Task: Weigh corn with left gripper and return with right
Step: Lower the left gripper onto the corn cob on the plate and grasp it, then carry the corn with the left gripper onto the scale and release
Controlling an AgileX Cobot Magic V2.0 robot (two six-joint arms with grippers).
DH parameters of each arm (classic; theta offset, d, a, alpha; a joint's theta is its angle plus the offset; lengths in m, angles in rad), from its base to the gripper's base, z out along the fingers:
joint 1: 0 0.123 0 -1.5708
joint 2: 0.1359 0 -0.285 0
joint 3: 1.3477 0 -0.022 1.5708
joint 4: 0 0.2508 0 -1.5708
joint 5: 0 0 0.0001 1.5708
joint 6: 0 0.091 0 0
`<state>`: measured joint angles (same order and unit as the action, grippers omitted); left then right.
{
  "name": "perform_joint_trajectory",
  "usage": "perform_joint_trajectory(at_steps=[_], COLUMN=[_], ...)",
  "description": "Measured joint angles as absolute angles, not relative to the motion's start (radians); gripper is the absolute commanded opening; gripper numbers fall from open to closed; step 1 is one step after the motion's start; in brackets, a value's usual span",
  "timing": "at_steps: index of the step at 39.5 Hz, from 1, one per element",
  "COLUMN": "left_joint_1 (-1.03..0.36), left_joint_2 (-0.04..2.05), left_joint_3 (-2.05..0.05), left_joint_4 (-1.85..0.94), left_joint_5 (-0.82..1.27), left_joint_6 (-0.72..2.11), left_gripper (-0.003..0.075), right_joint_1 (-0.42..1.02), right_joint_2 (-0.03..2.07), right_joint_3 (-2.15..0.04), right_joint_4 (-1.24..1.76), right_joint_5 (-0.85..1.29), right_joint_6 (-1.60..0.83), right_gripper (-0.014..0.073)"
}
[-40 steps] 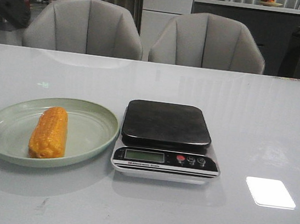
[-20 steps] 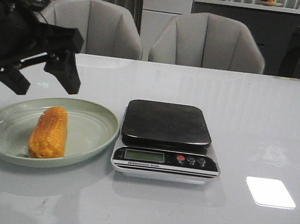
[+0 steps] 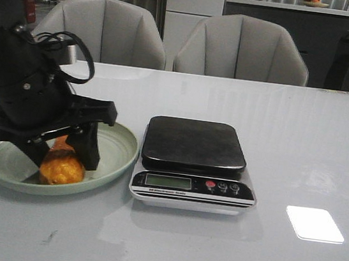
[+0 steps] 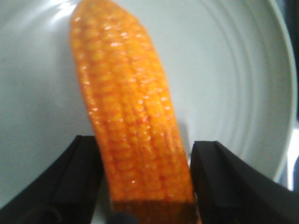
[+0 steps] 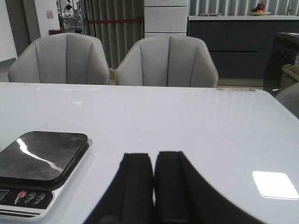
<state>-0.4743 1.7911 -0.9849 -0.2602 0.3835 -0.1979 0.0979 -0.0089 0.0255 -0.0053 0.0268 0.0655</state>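
Observation:
The orange-yellow corn (image 3: 62, 166) lies in a pale green plate (image 3: 117, 152) at the table's left. My left gripper (image 3: 64, 158) is down in the plate, open, with one black finger on each side of the cob. In the left wrist view the corn (image 4: 131, 121) runs between the fingers (image 4: 77, 177), which stand close beside it with the plate (image 4: 233, 93) beneath. The kitchen scale (image 3: 195, 145) stands just right of the plate, its dark platform bare. My right gripper (image 5: 153, 156) is part open and empty over the table, right of the scale (image 5: 42, 156); it is out of the front view.
Two grey chairs (image 3: 240, 48) stand behind the table's far edge. A bright light patch (image 3: 314, 224) lies on the table at the front right. The scale's display and buttons (image 3: 222, 187) face the front.
My left arm has come down from above the plate's far left, and its open fingers now straddle the corn. The corn, plate and scale have not moved.

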Motion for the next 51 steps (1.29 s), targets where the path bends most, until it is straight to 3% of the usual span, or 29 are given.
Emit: perform_joint_trajectory(at_steps=[6,10,28,32,40,42,45,51], left_joint_1=[-0.528,-0.542,-0.638,-0.653,-0.664,-0.664,-0.664,-0.664], left_joint_2=[1.793,1.793,1.866,1.904,1.956,1.958,1.96,1.946], left_joint_3=[-1.041,-1.097,-1.297,-1.333,-1.363,-1.365,-1.365,-1.384], left_joint_4=[-0.262,-0.264,-0.264,-0.272,-0.294,-0.296,-0.297,-0.298], left_joint_5=[0.37,0.371,0.378,0.378,0.382,0.384,0.384,0.437], left_joint_6=[-0.198,-0.198,-0.198,-0.198,-0.198,-0.198,-0.198,-0.198], left_gripper=[0.0162,0.0123,0.013,0.0188,0.051,0.0561,0.0571,0.0518], right_joint_1=[0.098,0.098,0.098,0.098,0.098,0.098,0.098,0.098], right_joint_2=[-0.009,-0.009,-0.009,-0.009,-0.009,-0.009,-0.009,-0.009], right_joint_3=[0.025,0.025,0.025,0.025,0.025,0.025,0.025,0.025], right_joint_4=[-0.005,-0.005,-0.005,-0.005,-0.005,-0.005,-0.005,-0.005], right_joint_5=[0.027,0.027,0.027,0.027,0.027,0.027,0.027,0.027], right_joint_6=[0.065,0.065,0.065,0.065,0.065,0.065,0.065,0.065], right_gripper=[0.0173,0.0173,0.0173,0.0173,0.0173,0.0173,0.0173,0.0173])
